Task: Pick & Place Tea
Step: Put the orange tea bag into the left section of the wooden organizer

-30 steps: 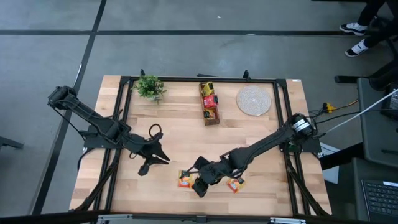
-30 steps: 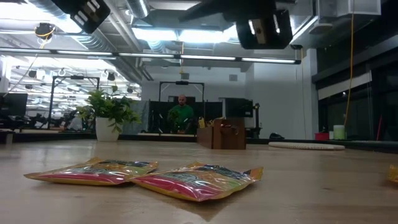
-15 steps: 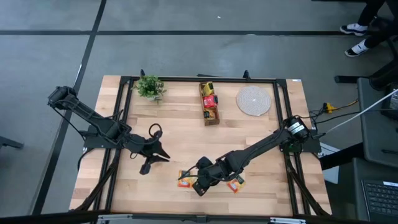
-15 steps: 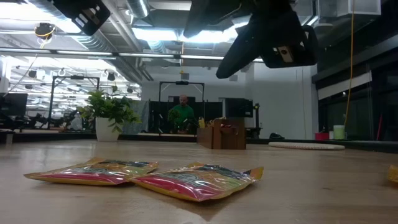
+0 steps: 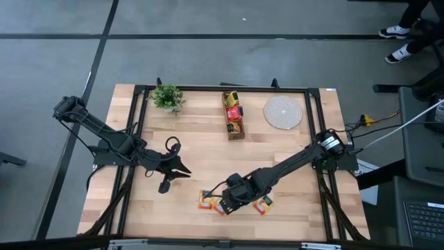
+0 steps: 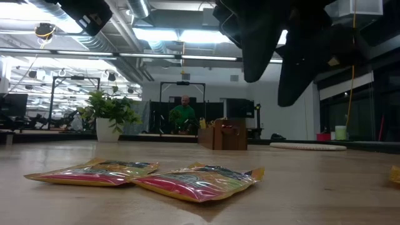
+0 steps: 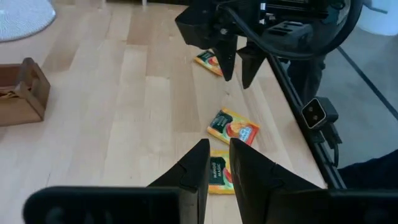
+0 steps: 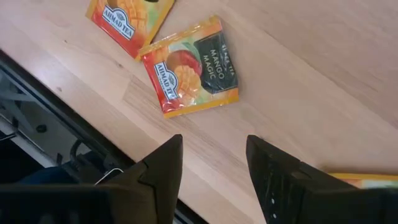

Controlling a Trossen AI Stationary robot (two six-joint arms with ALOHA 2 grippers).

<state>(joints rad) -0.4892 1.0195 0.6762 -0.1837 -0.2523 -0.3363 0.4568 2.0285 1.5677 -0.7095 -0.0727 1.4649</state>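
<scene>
Now right pincer [image 8: 211, 180], fingers partly open, hangs above tea sachets [image 8: 189, 67] lying flat near desk [image 5: 208, 146] front edge, likely lining up a grasp. Left pincer [image 7: 216, 168], narrow and empty, waits mid-desk.

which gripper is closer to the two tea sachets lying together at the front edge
Right. The right gripper hovers just to the right of the sachet pair; the left gripper waits off to their left, farther back on the table.
</scene>
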